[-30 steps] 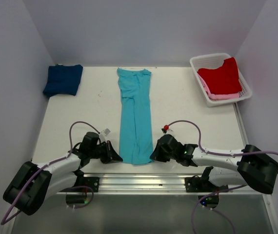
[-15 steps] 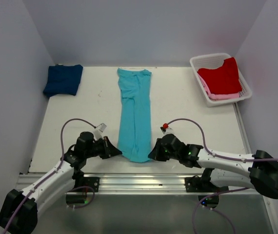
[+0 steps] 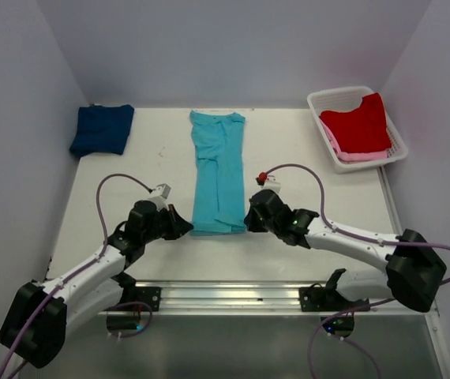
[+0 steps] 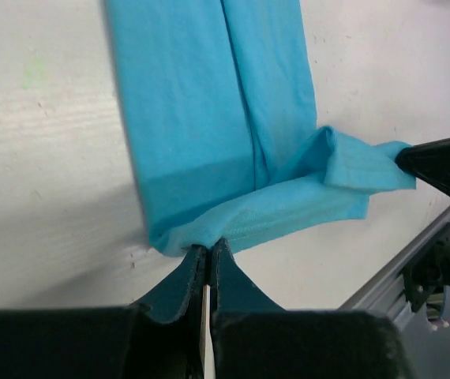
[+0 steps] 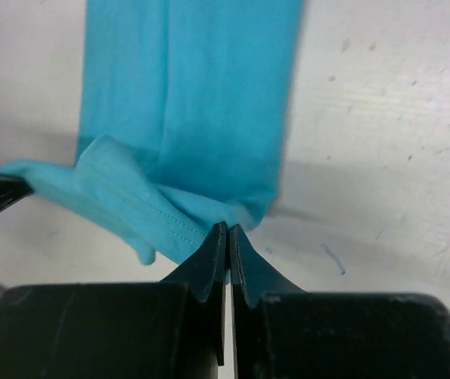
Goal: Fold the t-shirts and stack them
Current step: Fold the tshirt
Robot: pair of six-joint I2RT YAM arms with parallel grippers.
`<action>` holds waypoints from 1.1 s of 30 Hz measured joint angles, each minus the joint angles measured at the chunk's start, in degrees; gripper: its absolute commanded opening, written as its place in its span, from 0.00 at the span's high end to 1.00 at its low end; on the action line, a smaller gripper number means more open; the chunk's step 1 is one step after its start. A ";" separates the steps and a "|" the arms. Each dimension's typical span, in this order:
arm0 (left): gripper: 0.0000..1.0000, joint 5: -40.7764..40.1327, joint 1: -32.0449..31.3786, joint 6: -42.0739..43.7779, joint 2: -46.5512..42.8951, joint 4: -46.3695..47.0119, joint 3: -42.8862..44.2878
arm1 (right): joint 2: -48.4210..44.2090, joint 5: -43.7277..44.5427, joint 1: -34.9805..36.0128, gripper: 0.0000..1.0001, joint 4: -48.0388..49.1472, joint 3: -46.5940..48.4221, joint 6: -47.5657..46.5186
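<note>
The turquoise t-shirt (image 3: 219, 170) lies as a long narrow strip down the table's middle, its near end lifted and folded over. My left gripper (image 3: 185, 228) is shut on the hem's left corner (image 4: 201, 237). My right gripper (image 3: 249, 222) is shut on the hem's right corner (image 5: 233, 217). The raised hem (image 4: 304, 201) hangs between them just above the strip. A folded navy t-shirt (image 3: 103, 129) lies at the far left. A red t-shirt (image 3: 358, 122) lies on a pink one (image 3: 359, 155) in the basket.
The white slotted basket (image 3: 324, 106) stands at the far right corner. A metal rail (image 3: 225, 296) runs along the near table edge. White walls close in the table on three sides.
Both grippers have moved away from the near edge toward the far side, carrying the turquoise shirt's near end up over the strip. The visible strip is shorter.
</note>
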 measured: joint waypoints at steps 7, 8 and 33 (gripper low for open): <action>1.00 -5.81 -0.11 2.47 9.99 8.00 7.21 | 12.61 0.22 -8.61 1.00 1.01 6.99 -7.21; 1.00 -6.40 -0.11 2.91 11.87 9.20 8.39 | 14.12 0.13 -9.42 1.00 1.07 8.15 -8.11; 0.65 -10.25 7.45 8.17 42.73 18.60 29.77 | 37.42 0.42 -18.47 0.82 0.02 40.28 -19.30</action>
